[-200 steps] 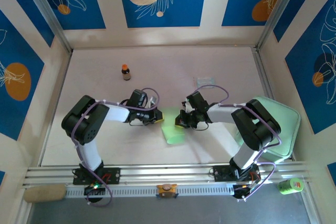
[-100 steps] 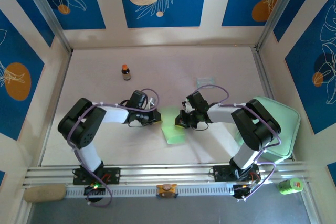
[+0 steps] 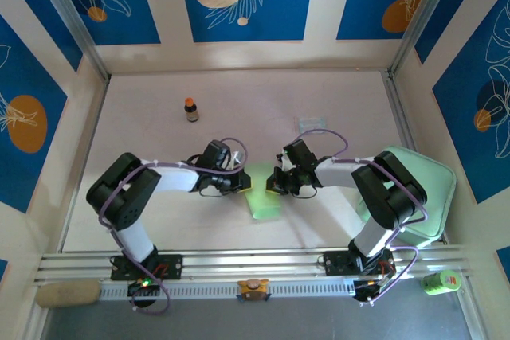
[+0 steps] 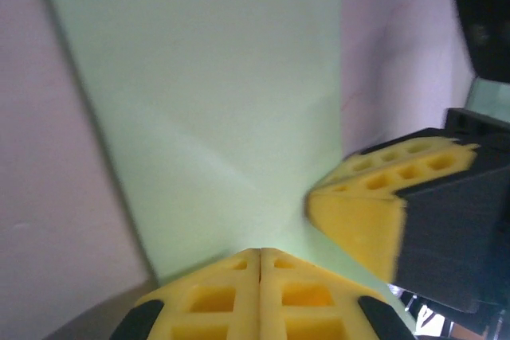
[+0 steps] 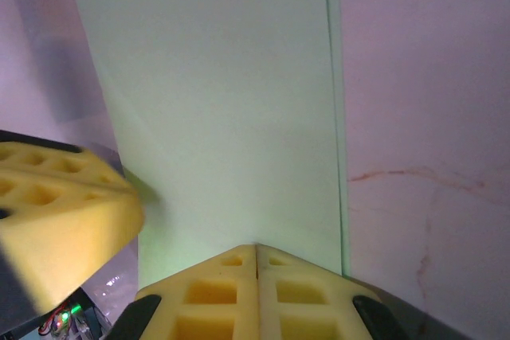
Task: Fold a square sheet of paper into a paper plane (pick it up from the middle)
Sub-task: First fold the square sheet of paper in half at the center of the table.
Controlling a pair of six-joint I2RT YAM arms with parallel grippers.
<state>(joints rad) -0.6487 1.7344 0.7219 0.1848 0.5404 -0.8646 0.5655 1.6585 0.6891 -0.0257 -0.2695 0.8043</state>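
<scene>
The pale green sheet of paper [image 3: 262, 194] lies folded into a narrow strip on the table between my two arms. My left gripper [image 3: 243, 183] is shut, and its tips rest on the strip's left side. My right gripper [image 3: 272, 185] is also shut, tips on the right side. In the left wrist view the paper [image 4: 223, 93] shows a faint diagonal crease ahead of my shut left gripper [image 4: 260, 252], with the right gripper's yellow finger [image 4: 374, 212] close by. In the right wrist view the paper [image 5: 231, 93] lies flat before my shut right gripper [image 5: 256, 248].
A small brown bottle [image 3: 191, 109] with an orange cap stands at the back left. A clear packet [image 3: 312, 123] lies at the back right. A mint green tray [image 3: 426, 197] sits by the right arm. Patterned walls enclose the table.
My left gripper has slid right onto the paper. The sheet looks the same as before. The right gripper has stayed where it was.
</scene>
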